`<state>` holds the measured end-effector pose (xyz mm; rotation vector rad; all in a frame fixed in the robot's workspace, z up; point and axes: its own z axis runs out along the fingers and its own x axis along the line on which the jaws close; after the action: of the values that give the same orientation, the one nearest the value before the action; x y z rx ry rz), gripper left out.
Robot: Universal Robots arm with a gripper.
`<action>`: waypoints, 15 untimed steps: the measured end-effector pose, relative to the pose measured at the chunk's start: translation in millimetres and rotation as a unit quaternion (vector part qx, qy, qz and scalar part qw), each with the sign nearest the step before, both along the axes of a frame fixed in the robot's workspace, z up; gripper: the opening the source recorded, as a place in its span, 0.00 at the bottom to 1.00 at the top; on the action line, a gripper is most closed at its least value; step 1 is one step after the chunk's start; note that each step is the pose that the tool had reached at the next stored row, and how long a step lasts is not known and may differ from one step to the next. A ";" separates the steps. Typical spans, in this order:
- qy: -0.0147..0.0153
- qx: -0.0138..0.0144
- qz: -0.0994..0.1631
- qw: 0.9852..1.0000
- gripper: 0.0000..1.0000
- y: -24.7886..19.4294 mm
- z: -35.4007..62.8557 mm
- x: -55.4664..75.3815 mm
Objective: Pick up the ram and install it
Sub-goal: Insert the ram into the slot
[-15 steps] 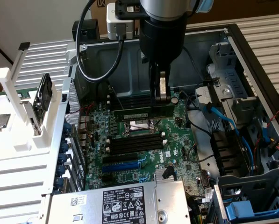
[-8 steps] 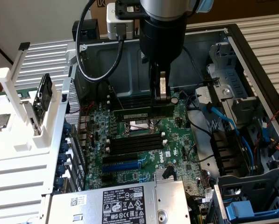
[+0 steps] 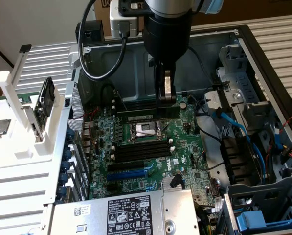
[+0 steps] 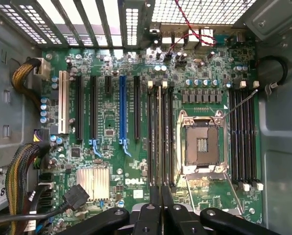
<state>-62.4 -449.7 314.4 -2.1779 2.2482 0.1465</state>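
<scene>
Ram [image 3: 148,111] sits just above centre of the exterior view, pinched along its top edge by the gripper [image 3: 166,99], jaws narrow and clamped right on it. Its long axis runs left-right across that frame, parallel to the black slots [image 3: 141,149], and the board [image 3: 185,142] lies straight below the tool near the CPU socket [image 3: 146,129]; can't tell if it's touching a slot yet. Stick is thin, flat and dark with a hard straight edge, while the slots are long glossy plastic troughs with white end clips, on a bumpy green PCB.
</scene>
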 end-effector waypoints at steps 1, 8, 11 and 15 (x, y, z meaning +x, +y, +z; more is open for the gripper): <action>0.000 0.000 0.000 1.000 0.12 0.2 0.0 0.0; -0.003 0.000 0.000 1.000 0.12 0.8 -4.4 -2.5; -0.003 0.000 0.000 1.000 0.12 0.8 -5.6 -2.5; -0.004 0.000 0.000 1.000 0.12 0.8 -6.8 -2.5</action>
<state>-65.0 -448.9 307.7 -2.1751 2.2446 0.1382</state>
